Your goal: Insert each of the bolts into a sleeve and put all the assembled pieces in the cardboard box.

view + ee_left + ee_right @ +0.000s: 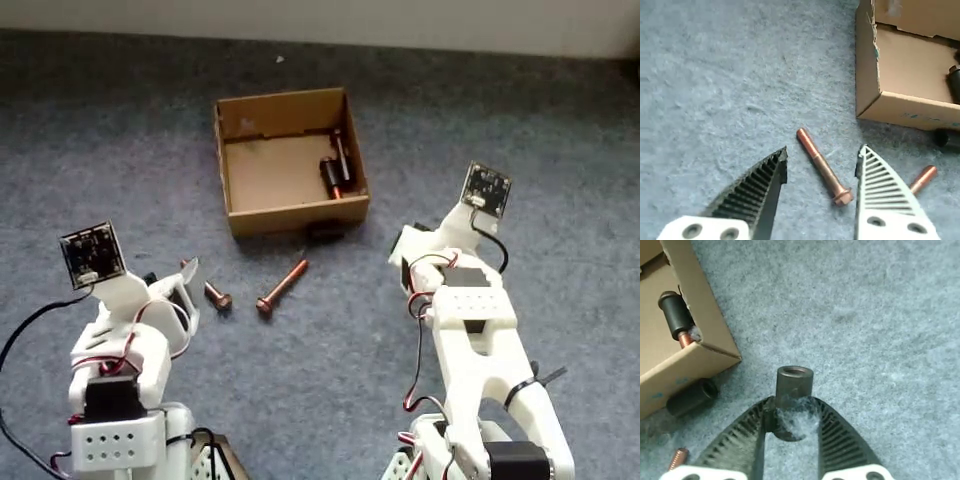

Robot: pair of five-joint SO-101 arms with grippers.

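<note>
High view puts the open cardboard box point(300, 215) on the far part of the grey surface point(120, 130). An assembled piece point(330, 178) lies along its right inner wall, copper tip toward the arms. There is faint bluish print on the box's front wall, too small to read.

The left gripper point(822, 150) is spread wide over the near bolt point(824, 166), a finger on either side and neither touching it. This bolt lies flat, its flanged head toward the gripper and its shank slanting away. A second bolt point(283, 288) lies just beside it, head toward the arms and tip angled at the box.

The right gripper point(792, 402) is clamped on a dark sleeve point(794, 385), which stands upright between the fingers, open bore facing up. A spare sleeve point(692, 396) lies on its side against the box's front wall.
</note>
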